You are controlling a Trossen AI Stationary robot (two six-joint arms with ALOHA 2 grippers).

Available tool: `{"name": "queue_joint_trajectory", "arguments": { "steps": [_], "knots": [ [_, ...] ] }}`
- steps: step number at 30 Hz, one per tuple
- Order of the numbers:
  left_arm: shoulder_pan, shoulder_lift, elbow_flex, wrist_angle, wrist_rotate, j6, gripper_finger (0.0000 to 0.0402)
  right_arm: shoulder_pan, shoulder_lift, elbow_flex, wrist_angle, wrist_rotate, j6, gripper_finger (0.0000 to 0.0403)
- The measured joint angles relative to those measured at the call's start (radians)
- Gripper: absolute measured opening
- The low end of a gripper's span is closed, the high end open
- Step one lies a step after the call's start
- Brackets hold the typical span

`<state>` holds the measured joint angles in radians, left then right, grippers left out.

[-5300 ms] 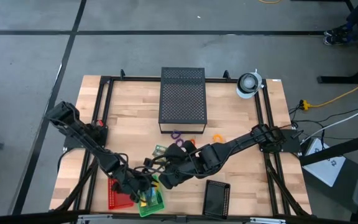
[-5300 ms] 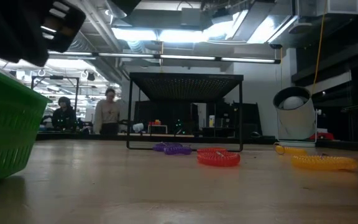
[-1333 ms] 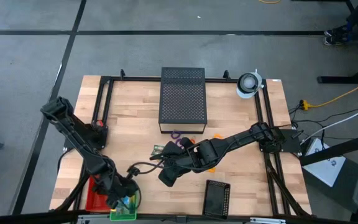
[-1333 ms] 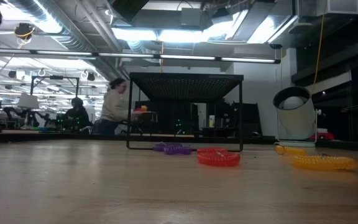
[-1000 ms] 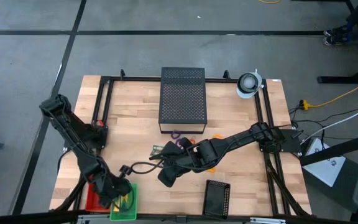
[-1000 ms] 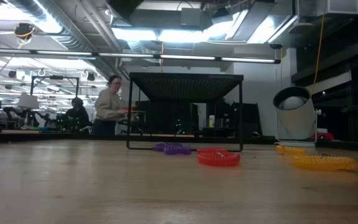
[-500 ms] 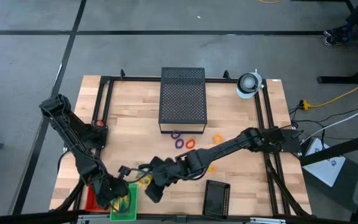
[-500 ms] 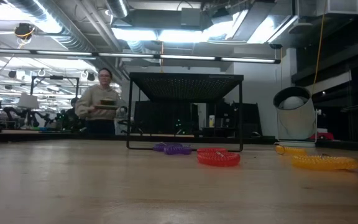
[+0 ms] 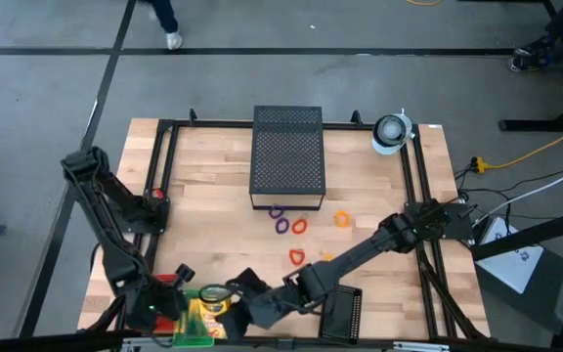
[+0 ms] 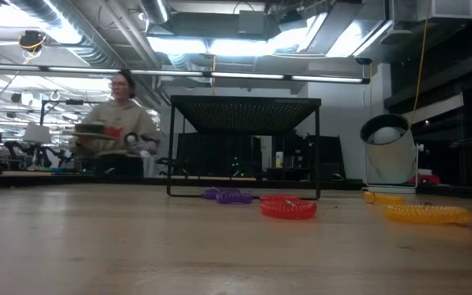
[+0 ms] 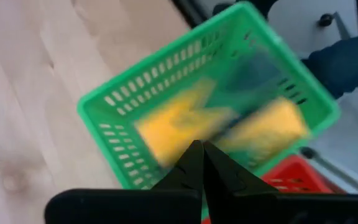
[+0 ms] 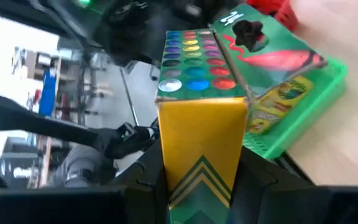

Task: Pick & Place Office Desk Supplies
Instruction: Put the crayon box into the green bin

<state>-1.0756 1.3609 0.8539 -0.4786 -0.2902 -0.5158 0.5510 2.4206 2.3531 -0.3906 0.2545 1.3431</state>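
Step in hand looks like the drop-off: right claw (image 12: pixel 199 180) grips a yellow-and-green crayon box (image 12: pixel 201 149) upright btwn its fingers, just beside and above the green basket (image 9: pixel 194 329) at the surface's near-left edge. Basket already holds crayon boxes and sits against a red basket (image 11: pixel 291 177). Left claw (image 11: pixel 199 163) is closed, empty, right over the green basket. Next move likely: carry the box over the basket rim, let go w/o hitting the left claw. Coloured rings (image 9: pixel 297 256) lie well apart from the basket, nearer the black perforated box (image 9: pixel 286 154).
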Motion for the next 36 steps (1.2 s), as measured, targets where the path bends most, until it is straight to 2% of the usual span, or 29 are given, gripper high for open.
{"name": "queue_joint_trajectory", "arguments": {
  "steps": [8,13,17,24,29,33,36],
  "knots": [
    [-0.044,-0.021,0.000,0.005,-0.029,-0.001,0.0001,-0.007,0.042,-0.001,0.007,0.018,0.138,0.0113],
    [-0.069,-0.021,0.000,0.016,-0.053,0.022,0.0001,-0.013,0.046,-0.001,0.003,0.025,0.141,0.0113],
    [-0.086,-0.021,0.000,0.099,-0.113,0.098,0.0001,-0.015,0.045,-0.001,-0.001,0.016,0.138,0.0113],
    [-0.036,-0.021,0.001,0.230,-0.188,0.208,0.0001,-0.034,0.044,-0.002,-0.105,0.021,0.087,0.0113],
    [0.013,-0.017,0.001,0.300,-0.128,0.257,0.0001,-0.035,0.043,-0.001,-0.207,0.005,0.093,0.0113],
    [0.049,0.019,0.001,0.327,-0.098,0.274,0.0001,-0.032,0.043,-0.002,-0.290,0.079,0.089,0.0113],
    [0.070,0.065,0.001,0.344,-0.086,0.279,0.0001,-0.033,0.043,-0.001,-0.292,0.082,0.063,0.0113]
  ]
}}
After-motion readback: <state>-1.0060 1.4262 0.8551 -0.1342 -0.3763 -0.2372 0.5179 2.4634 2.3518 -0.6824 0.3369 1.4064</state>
